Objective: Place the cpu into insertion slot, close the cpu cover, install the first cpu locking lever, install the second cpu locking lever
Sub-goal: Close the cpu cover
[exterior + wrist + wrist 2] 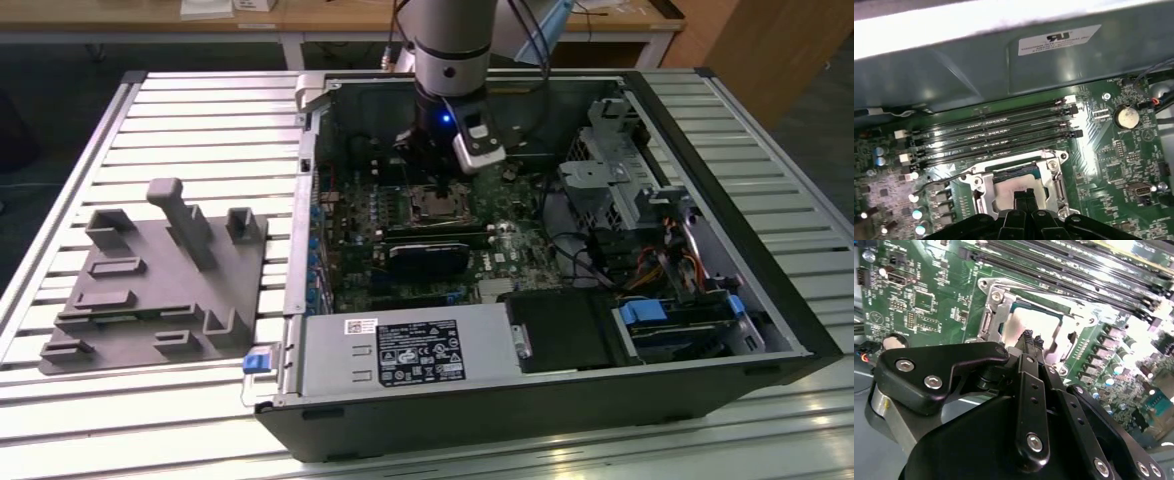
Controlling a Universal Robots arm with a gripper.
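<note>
Gripper (1031, 339), fingertips closed together and empty, over the chip (1021, 322) framed by the lowered metal cover (995, 315).

cpu cover (985, 190): bare bright metal | cpu (1009, 184): matt silvery metal | end effector (1024, 194): glossy black, steel screws | counter (200, 120): ribbed matt metal

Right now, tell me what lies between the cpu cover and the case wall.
In the first wrist view, long narrow black slots lie side by side between the cpu cover and the grey case wall.
</note>
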